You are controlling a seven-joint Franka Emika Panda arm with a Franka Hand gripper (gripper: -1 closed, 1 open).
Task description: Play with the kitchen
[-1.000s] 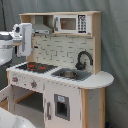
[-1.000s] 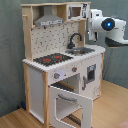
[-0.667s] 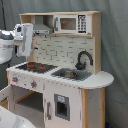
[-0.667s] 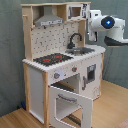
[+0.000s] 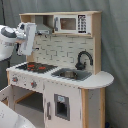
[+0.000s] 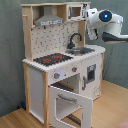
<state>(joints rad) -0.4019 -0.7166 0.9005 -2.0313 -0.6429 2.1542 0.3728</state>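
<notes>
Tool (image 6: 92, 26) state unclear, one kitchen (image 6: 60, 65), one oven door (image 6: 70, 102) open, two knobs (image 6: 56, 76)

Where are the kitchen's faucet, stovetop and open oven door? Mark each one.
faucet (image 5: 83, 58), first exterior view, on its black curved neck.
stovetop (image 6: 53, 59), second exterior view, on its black top.
oven door (image 6: 70, 105), second exterior view, on its window.

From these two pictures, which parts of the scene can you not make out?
- End effector: fingers not discernible in both exterior views.
- Sink contents: blurred in the first exterior view; the faucet partly blocks them in the second exterior view.
- Oven interior: dark behind its open door in the second exterior view.
</notes>
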